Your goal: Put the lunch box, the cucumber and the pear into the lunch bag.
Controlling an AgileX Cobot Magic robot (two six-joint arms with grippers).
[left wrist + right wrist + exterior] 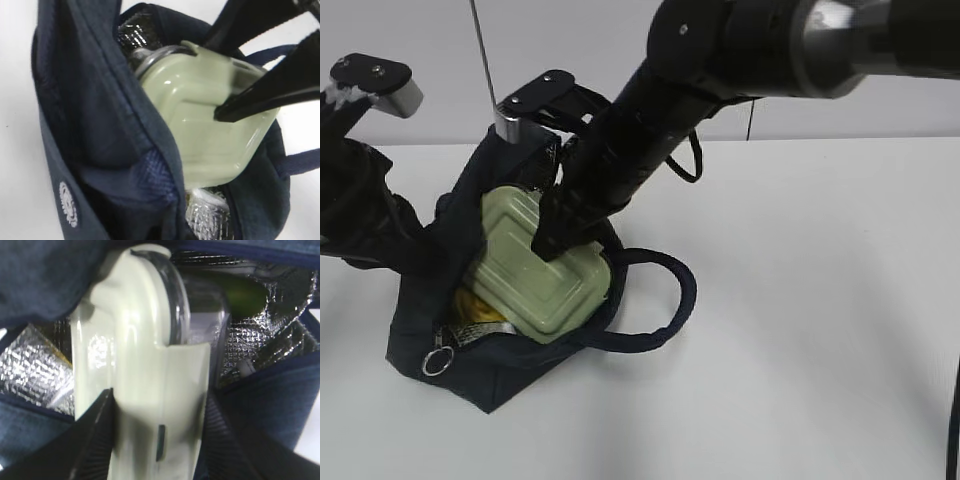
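Observation:
The lunch box (535,265), clear glass with a pale green lid, sits tilted in the mouth of the navy lunch bag (520,370), partly inside. My right gripper (555,235) is shut on its upper end; in the right wrist view (157,405) the fingers clamp the lid and glass (145,365). The dark green cucumber (245,295) lies deep inside against the silver lining. The yellow pear (472,303) shows in the bag under the box. My left gripper (415,245) holds the bag's left wall (100,125) up, its fingers buried in the fabric. The box (200,115) fills the opening.
The bag's loop handle (680,290) sticks out over the white table (800,320) to the right of the bag. The metal ring zipper pull (437,362) hangs at the bag's front left. The right arm (720,60) reaches in from the upper right.

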